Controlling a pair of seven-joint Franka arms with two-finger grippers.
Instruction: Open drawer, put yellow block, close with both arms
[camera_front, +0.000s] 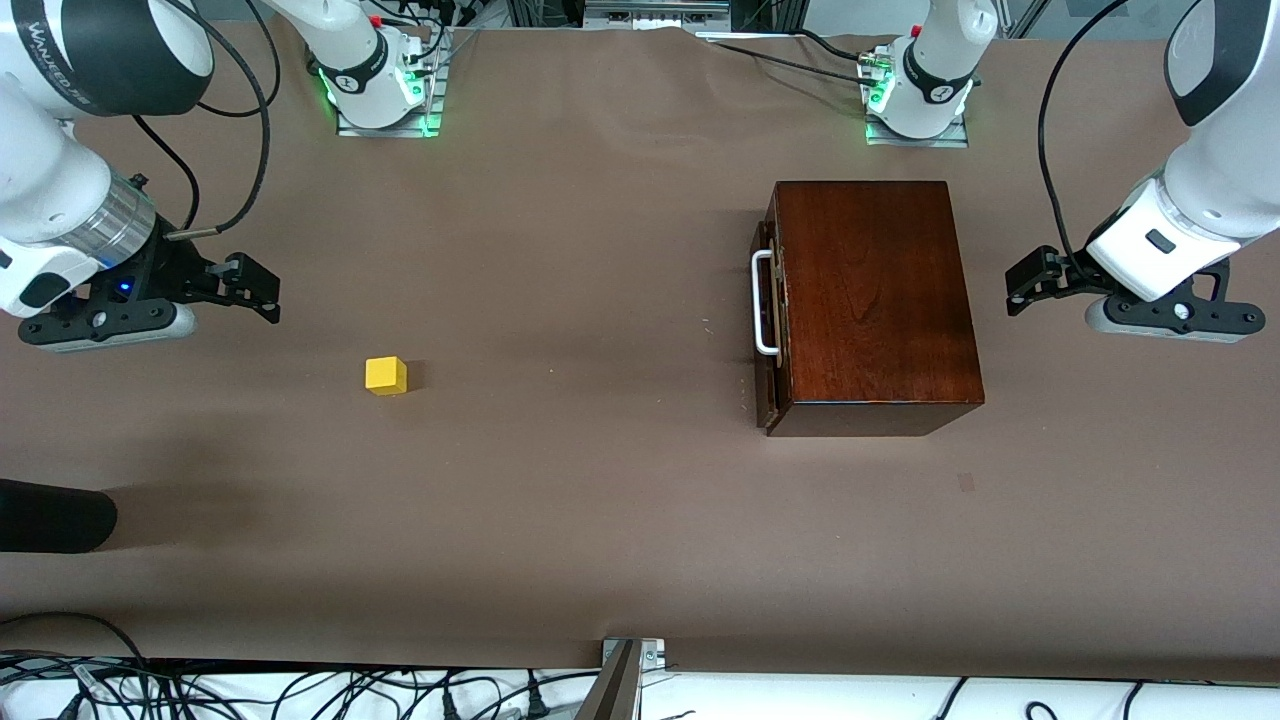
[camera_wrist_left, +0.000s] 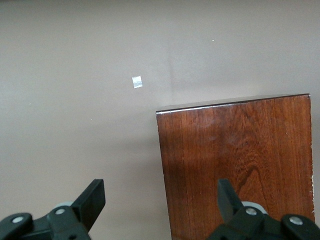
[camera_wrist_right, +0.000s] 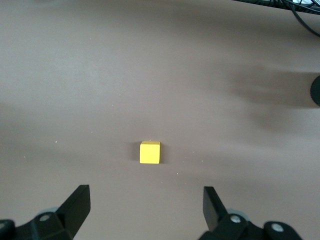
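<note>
Front view, writing: white letters on the black band of the right arm's upper link, cut off at the frame's edge and too partial to read
Front view, box: glossy dark mahogany wooden box on the brown worktop, toward the left arm's end
Front view, drawer: dark reddish-brown drawer front pushed in flush with the box, its white U-shaped bar handle facing the right arm's end
Front view, block: small bright yellow cube alone on the worktop toward the right arm's end, well apart from the box
Front view, right gripper: over the worktop near the cube, touching nothing
Front view, left gripper: over the worktop just beside the box, on the side away from the handle
Left wrist view: black fingers spread wide and empty; one finger over the box top, the other over bare worktop; a small pale square mark on the surface
Right wrist view: black fingers spread wide, empty; the yellow cube sits ahead of the gap between them, plain-faced and unmarked
</note>
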